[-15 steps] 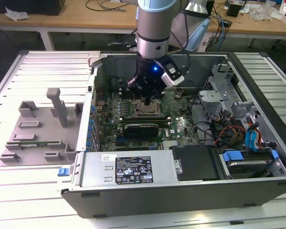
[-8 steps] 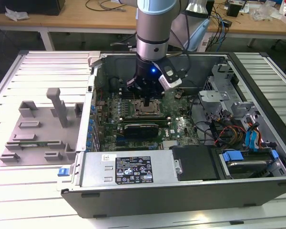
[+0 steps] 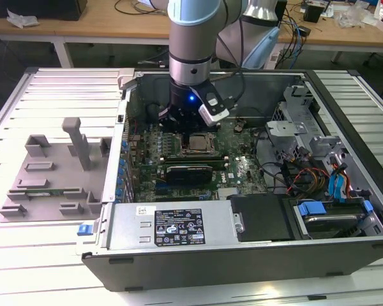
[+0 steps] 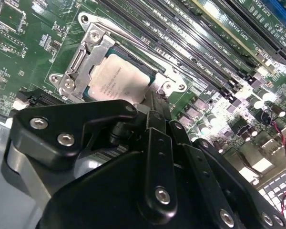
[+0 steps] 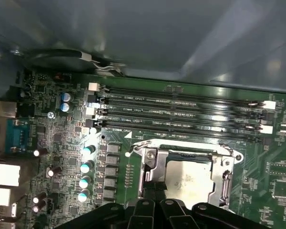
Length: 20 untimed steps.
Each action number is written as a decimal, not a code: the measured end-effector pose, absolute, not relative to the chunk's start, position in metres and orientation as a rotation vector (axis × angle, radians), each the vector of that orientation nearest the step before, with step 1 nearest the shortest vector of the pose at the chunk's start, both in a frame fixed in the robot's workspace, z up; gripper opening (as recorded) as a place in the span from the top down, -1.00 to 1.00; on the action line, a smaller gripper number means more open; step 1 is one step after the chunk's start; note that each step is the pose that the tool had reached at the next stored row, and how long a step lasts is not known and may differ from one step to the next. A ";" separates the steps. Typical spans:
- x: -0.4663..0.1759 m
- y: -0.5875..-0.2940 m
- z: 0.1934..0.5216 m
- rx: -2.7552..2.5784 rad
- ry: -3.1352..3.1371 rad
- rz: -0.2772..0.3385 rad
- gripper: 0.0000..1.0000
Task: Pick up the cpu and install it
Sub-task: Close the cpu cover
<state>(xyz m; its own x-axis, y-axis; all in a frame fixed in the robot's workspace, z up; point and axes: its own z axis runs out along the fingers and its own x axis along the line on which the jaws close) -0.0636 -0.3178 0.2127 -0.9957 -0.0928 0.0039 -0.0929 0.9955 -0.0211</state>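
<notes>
Resting on a pale slatted surface (image 3: 57,95), an open computer case (image 3: 242,264) holds the cpu (image 4: 119,78), lying in its motherboard socket (image 4: 78,62). End effector (image 4: 152,102) just above it, closed and empty. Grey tray (image 3: 51,172) at the exterior view's left; wooden benches (image 3: 115,22) behind.

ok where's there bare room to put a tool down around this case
Bare slatted table lies beyond the grey fixture on the exterior view's left, and more nearer the camera. A strip is free past the computer case on the exterior view's right. Inside the case it is crowded: the arm hangs over the cpu, with cables beside.
</notes>
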 end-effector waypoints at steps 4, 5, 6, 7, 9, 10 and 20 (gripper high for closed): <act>-0.064 -0.318 0.208 0.145 -3.135 0.034 0.79; -0.064 -0.318 0.207 0.145 -3.135 0.033 0.79; -0.064 -0.318 0.206 0.145 -3.135 0.033 0.79; -0.064 -0.318 0.206 0.145 -3.135 0.034 0.79; -0.064 -0.318 0.204 0.145 -3.135 0.034 0.79; -0.064 -0.318 0.204 0.145 -3.135 0.034 0.79; -0.064 -0.318 0.211 0.145 -3.135 0.033 0.79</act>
